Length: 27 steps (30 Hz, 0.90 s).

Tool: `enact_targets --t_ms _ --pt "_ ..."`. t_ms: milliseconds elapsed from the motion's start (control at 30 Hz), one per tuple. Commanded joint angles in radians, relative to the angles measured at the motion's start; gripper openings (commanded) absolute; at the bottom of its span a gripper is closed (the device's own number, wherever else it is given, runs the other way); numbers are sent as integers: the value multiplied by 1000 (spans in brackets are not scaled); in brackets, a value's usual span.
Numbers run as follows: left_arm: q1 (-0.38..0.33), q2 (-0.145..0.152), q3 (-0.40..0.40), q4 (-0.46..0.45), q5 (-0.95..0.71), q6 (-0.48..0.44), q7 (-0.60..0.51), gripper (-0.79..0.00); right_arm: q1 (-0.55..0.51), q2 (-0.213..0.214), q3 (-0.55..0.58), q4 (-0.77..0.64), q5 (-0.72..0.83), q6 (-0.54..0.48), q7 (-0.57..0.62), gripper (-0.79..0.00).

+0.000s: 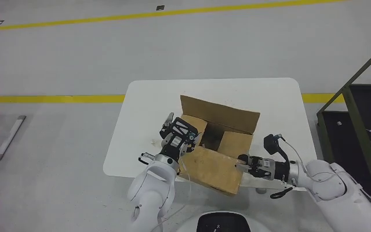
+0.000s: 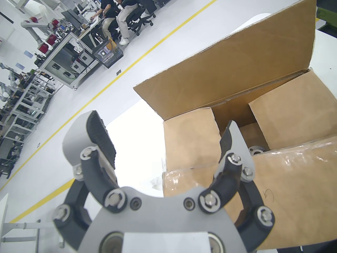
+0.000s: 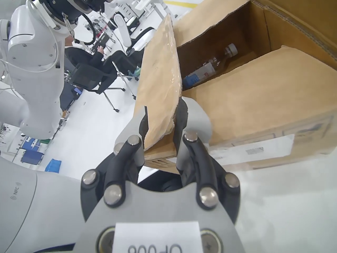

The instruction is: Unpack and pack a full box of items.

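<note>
Cardboard box (image 1: 232, 142) stands with its top open at the centre of the top view, on the white tabletop (image 1: 145, 104). The far flap (image 1: 223, 113) stands up toward the upper edge of the frame. The near flap (image 1: 211, 168) slopes outward toward the lower edge, and clear tape (image 2: 297, 154) covers part of its surface.

The right gripper (image 3: 162, 122) sits at the lower right of the top view, at the right-hand corner of the near flap. Its fingers (image 3: 181, 117) are closing on that corner, with the cardboard between the two pads.

The left gripper (image 2: 163, 132) sits just left of centre in the top view, against the left side of the box. Its fingers (image 2: 101, 138) are spread wide and grip nothing. One finger lies over the left edge of the box opening and the other lies outside the box wall. Contact between either finger and the cardboard cannot be determined.

A bottle (image 3: 210, 67) with a printed label lies on its side on the box floor, well apart from both pairs of fingers.
</note>
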Motion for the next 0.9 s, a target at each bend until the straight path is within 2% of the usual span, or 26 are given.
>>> enact_targets --t_ms 0,67,167,233,367,567,733,867 --pt "0 0 0 0 0 0 0 0 11 4 -5 4 5 20 26 -554" --pt "0 0 0 0 0 0 0 0 19 5 -14 0 6 32 30 -613" --pt "0 0 0 0 0 0 0 0 28 7 -32 -1 7 44 37 -622" --pt "0 0 0 0 0 0 0 0 39 8 -43 -1 -2 59 40 -785" --pt "0 0 0 0 0 0 0 0 51 12 -40 -20 -50 69 9 -785" --pt "0 0 0 0 0 0 0 0 42 28 64 -124 -256 72 -104 -785" --pt "5 2 1 1 -2 7 20 0 53 38 119 -136 -281 -2 -161 -785" --pt "2 4 6 -8 -2 9 17 0 40 47 158 -180 -361 -66 -196 -785"
